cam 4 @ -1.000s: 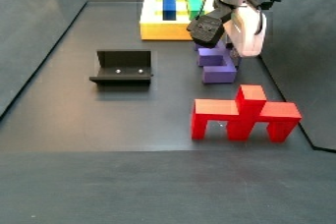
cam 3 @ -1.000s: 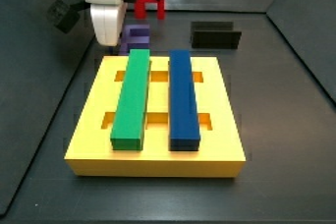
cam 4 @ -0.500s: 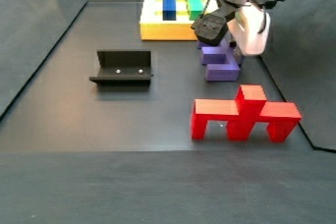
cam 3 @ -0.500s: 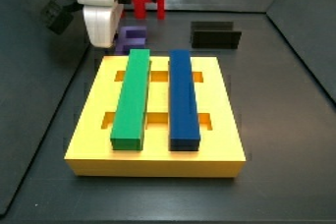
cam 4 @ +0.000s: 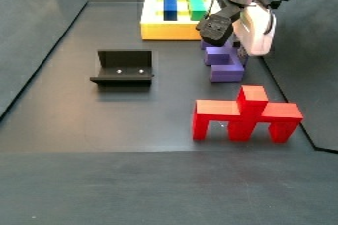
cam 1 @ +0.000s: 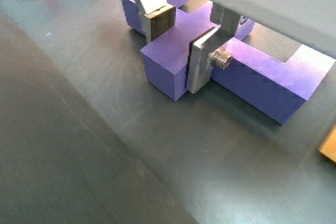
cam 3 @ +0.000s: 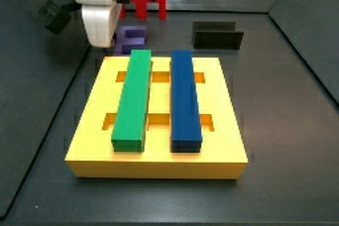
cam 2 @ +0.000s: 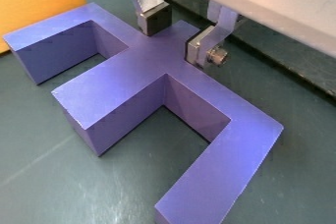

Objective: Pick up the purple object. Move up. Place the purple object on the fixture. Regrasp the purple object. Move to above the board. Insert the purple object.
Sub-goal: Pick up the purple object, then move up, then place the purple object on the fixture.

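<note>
The purple object (cam 2: 144, 85) is seen lying flat on the floor, between the board (cam 3: 159, 121) and the red legged piece (cam 4: 248, 116), near the floor's edge on the gripper's side. In both wrist views the gripper (cam 1: 184, 36) is set low over it, and one short crossing arm is straddled by the fingers (cam 2: 203, 43). The silver plates appear close against that arm, and it is clamped. The task is judged to be at its first step: the pick-up is not completed, and the fixture (cam 4: 122, 67) is seen standing empty, well apart. The board's green and blue bars are in place, with an open slot left beside them. The cross shape and finger placement are given only by the wrist views; in a side view part of the piece is hidden behind the white gripper body (cam 3: 98, 12).
</note>
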### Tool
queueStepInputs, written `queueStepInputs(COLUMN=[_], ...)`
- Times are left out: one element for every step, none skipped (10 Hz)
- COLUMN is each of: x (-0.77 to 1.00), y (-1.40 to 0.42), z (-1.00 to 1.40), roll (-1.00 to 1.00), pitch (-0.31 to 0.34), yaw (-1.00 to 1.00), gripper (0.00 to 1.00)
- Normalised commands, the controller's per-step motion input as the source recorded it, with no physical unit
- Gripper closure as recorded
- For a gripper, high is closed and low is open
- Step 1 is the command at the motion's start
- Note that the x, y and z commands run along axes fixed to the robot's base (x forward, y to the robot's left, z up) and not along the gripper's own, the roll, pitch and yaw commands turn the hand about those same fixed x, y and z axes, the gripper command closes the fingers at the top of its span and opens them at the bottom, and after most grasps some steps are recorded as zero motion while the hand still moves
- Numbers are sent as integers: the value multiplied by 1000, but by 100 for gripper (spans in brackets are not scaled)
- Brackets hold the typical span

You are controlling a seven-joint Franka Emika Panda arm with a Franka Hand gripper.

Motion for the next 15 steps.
queueStepInputs(x=[0, 0, -65, -98, -49, 49, 180, 483, 546, 509, 483, 460, 411, 403, 371], y=[0, 0, -49, -47, -22, -6, 0, 83, 63, 20, 6, 3, 71, 46, 17], z=[0, 833, 798, 705, 369, 0, 0, 0, 20, 0, 0, 0, 0, 23, 26], roll=[0, 0, -5, -3, 0, 0, -129, -251, -60, -97, -83, -71, -31, -11, -11], pitch=[0, 0, 32, 63, 44, 0, 0, 66, 174, 134, 134, 137, 229, 254, 249], yaw=[0, 0, 2, 3, 7, 0, -60, 17, 286, 451, 483, 497, 463, 471, 509], gripper=[100, 100, 100, 100, 100, 100, 100, 100, 100, 100, 100, 100, 100, 100, 100])
